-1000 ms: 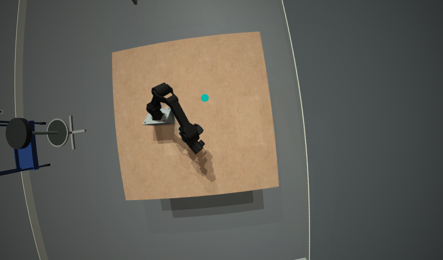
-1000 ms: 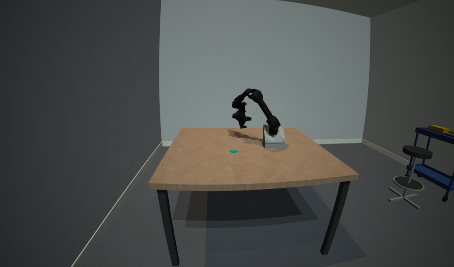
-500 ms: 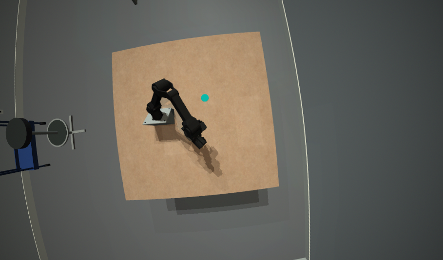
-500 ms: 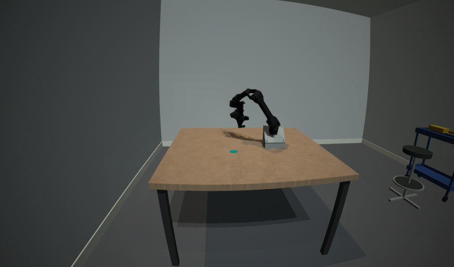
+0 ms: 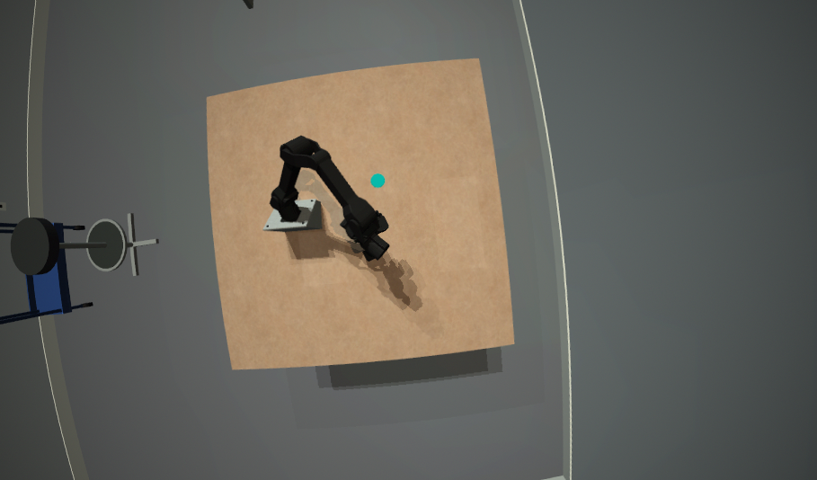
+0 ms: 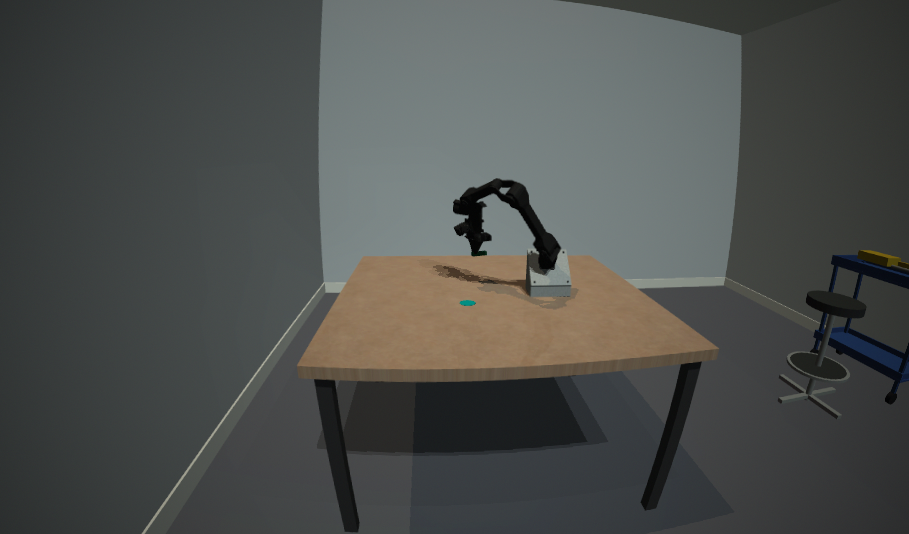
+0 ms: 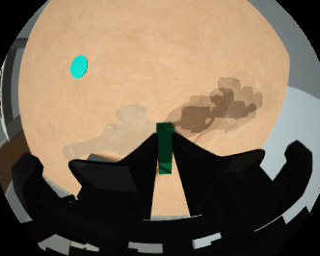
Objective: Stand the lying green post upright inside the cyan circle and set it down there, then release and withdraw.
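The green post (image 6: 480, 252) (image 7: 165, 146) is held between the fingertips of my gripper (image 6: 476, 252) (image 7: 164, 136). The gripper points down and is shut on the post, well above the table. The post lies roughly level, across the fingers, in the exterior view. In the top view the arm hides the post. The flat cyan circle (image 5: 377, 180) (image 6: 467, 303) (image 7: 79, 66) lies on the table with nothing on it. It is at the upper left in the wrist view, away from the gripper, and nearer to the exterior view than the gripper is.
The wooden table (image 5: 435, 107) (image 6: 391, 331) carries the arm's grey base (image 5: 276, 222) (image 6: 549, 289). The arm's shadow falls on the table beyond the gripper. A stool (image 5: 34, 245) (image 6: 835, 303) and a blue cart (image 5: 47, 292) (image 6: 875, 358) stand on the floor away from the table.
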`<state>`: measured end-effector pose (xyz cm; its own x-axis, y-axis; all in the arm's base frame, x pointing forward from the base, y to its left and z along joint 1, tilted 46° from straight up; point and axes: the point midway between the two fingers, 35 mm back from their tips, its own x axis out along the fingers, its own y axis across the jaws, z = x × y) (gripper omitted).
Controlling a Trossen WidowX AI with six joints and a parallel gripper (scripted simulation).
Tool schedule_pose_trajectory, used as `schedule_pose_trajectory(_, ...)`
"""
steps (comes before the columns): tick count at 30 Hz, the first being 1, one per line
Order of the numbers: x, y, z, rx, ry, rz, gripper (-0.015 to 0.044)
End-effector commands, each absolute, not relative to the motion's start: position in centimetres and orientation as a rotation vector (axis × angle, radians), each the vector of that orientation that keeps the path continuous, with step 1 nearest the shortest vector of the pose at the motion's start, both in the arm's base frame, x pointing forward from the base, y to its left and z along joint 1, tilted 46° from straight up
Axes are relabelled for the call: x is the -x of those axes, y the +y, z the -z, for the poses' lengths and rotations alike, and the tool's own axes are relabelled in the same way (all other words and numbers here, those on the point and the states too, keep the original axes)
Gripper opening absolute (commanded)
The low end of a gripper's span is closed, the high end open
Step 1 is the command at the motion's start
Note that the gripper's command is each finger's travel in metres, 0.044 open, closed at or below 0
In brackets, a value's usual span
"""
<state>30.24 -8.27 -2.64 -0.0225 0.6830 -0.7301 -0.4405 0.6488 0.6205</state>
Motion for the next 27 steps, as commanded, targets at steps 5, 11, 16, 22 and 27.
schedule_pose_trajectory(5,-31.4,-6.7,0.6,-0.295,1.353,-0.844,0.0023)
schedule_pose_trajectory(11,-32.1,-5.5,-0.8,-0.341,1.379,-0.802,0.0023)
schedule_pose_trajectory(16,-32.5,-4.5,-1.9,-0.380,1.399,-0.767,0.0023)
schedule_pose_trajectory(22,-33.0,-3.3,-3.3,-0.428,1.423,-0.726,0.0023)
schedule_pose_trajectory(27,-33.3,-2.2,-4.4,-0.468,1.442,-0.693,0.0023)
